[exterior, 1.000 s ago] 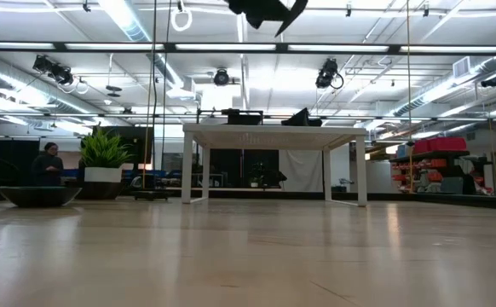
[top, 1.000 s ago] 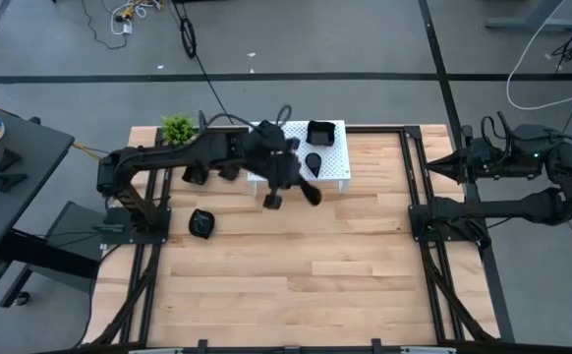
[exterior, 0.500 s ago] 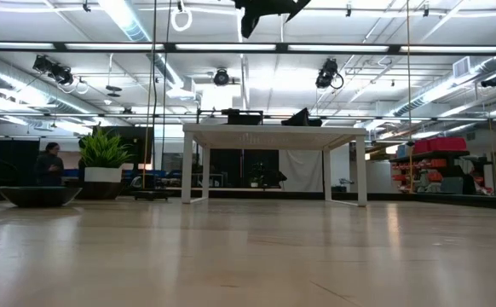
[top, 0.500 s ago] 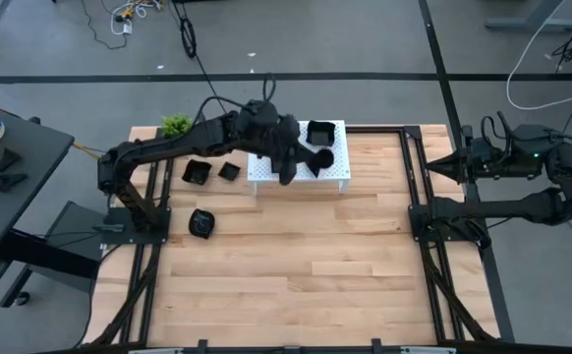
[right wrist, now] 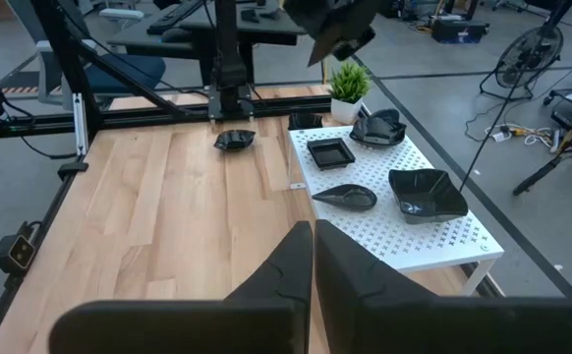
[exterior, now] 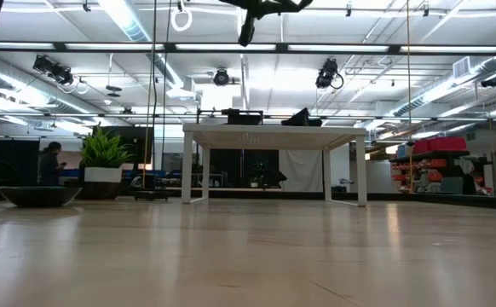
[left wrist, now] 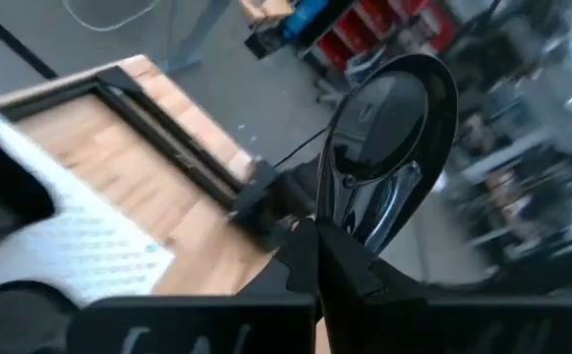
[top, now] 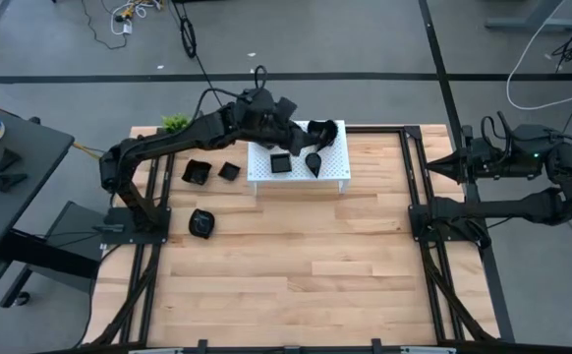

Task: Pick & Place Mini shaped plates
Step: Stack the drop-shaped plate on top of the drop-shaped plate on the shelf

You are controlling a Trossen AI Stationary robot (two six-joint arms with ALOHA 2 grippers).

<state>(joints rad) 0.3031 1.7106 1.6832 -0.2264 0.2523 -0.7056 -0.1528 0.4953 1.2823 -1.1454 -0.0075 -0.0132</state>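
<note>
Teardrop plate (left wrist: 389, 147) in left end effector (left wrist: 315, 258)

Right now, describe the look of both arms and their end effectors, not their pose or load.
Both are dark, near-black jointed arms on black frame rails. The left arm trails a thin black cable looping above its left end effector; its fingers are dark, tapering blades. The right arm shows a small green light; the right end effector tapers to a point.

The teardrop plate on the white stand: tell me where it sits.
In the high view the teardrop plate lies on the white stand, right of a small square plate and below the left gripper.
</note>
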